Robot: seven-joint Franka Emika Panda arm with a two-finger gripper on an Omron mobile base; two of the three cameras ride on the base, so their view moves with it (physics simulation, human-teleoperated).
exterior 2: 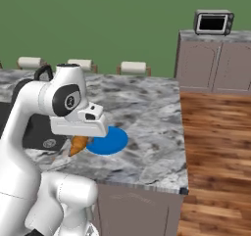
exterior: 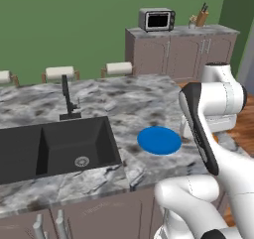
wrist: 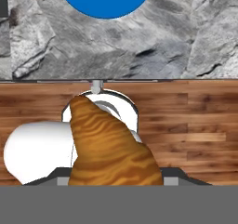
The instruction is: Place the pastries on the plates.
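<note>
1. Centrally, the croissant sits in the gripper, whose jaws are clamped on it; in the hand view it rises golden-brown and ridged from the bottom edge, and in the right base view it hangs just under the white hand.

2. Held over the floor just in front of the counter, the croissant touches no surface; it lies off the near-left rim of the blue plate, close to the counter's front edge.

3. Seen from the hand, the blue plate is at the top of the view, with marble between it and the counter edge, and wood floor beneath the croissant. By this reading the pastry is short of the plate and not yet over it.

4. Step in hand, as judged: carrying the croissant to the blue plate. Doing it well calls for a level move inward from the counter edge until the pastry is over the plate's middle, then a gentle lowering before the jaws part, so that it lands flat and does not roll off the rim.

5. Risk, as judged: release at the present position would drop the croissant on the floor.

6. Surroundings: a dark sink with a black faucet lies left of the plate; a toaster oven stands on the far cabinets.
</note>
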